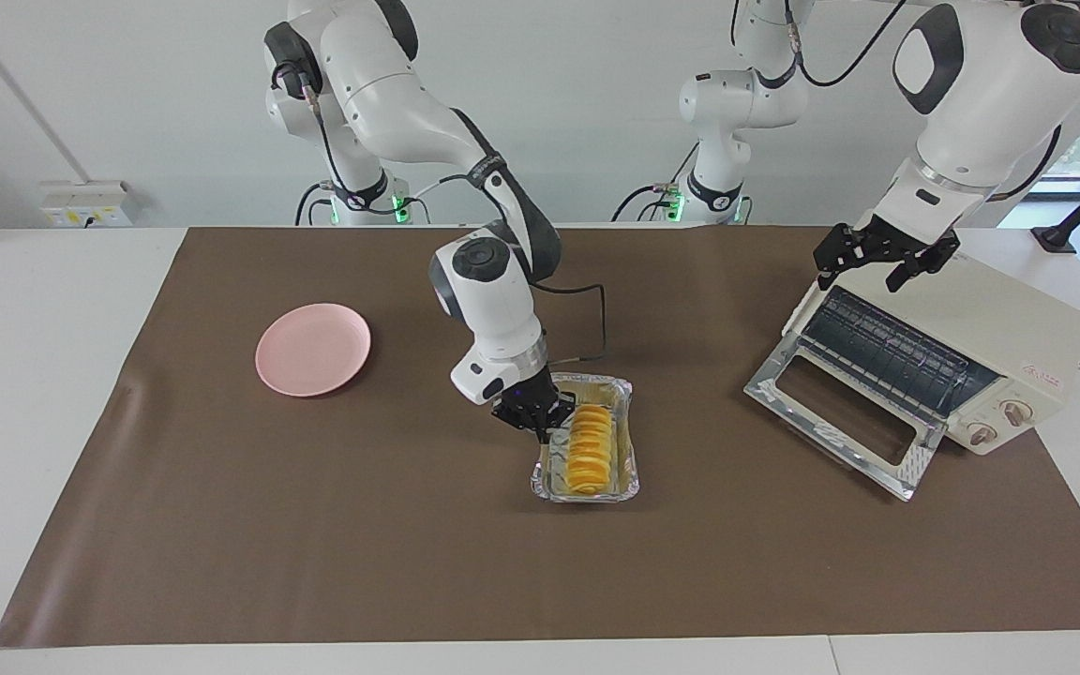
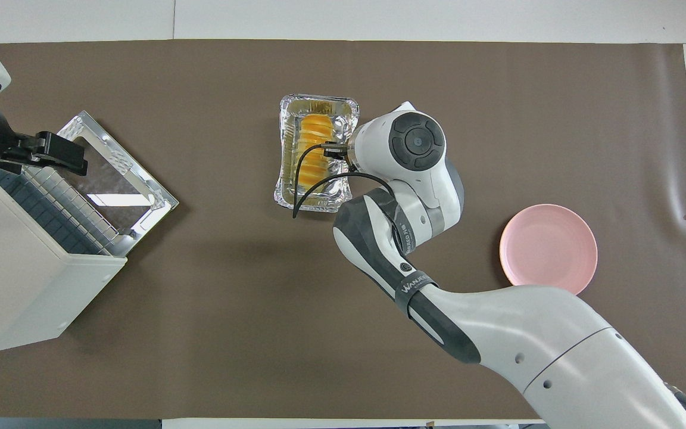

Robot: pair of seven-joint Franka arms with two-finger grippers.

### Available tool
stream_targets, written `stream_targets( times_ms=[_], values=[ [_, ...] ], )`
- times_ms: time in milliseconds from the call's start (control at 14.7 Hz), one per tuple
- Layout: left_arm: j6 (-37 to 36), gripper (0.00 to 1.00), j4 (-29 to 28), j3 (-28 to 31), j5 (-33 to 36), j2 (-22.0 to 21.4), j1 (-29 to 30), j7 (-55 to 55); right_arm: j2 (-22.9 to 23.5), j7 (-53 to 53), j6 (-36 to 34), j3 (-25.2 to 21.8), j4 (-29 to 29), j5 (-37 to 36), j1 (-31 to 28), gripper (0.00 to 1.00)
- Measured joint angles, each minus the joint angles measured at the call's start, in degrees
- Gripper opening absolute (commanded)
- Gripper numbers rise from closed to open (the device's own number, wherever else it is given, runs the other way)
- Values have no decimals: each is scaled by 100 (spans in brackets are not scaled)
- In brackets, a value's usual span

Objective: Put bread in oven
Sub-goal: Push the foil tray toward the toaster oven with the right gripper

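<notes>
The oven [image 1: 934,366] sits with its door dropped open under the left gripper [image 1: 882,262], whose fingers are spread and empty over the oven's top front edge; should that waiting arm stay there, the incoming load could knock it or the door. The right gripper [image 1: 540,424] is clamped on the long rim of the foil tray [image 1: 596,487], and thin foil held by one edge may buckle or tip. Just beside its fingertips, the bread [image 1: 592,448] lies in the tray as a row of yellow-orange ridged slices that could slide out.
</notes>
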Motion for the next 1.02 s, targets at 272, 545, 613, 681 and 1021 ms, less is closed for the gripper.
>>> stream_targets(
  times_ms=[272, 545, 613, 681, 1021],
  values=[
    [0, 100, 0, 0, 0, 0, 0, 0, -11, 265, 0, 6, 0, -2, 49, 100],
    [0, 100, 0, 0, 0, 0, 0, 0, -95, 508, -500, -45, 273, -116, 113, 100],
    [0, 100, 0, 0, 0, 0, 0, 0, -190, 507, -763, -97, 390, -154, 50, 100],
    [0, 100, 0, 0, 0, 0, 0, 0, -350, 475, -1074, -131, 477, -207, -73, 100],
    [0, 100, 0, 0, 0, 0, 0, 0, -1582, -585, -2942, -156, 530, -229, -1017, 100]
  ],
)
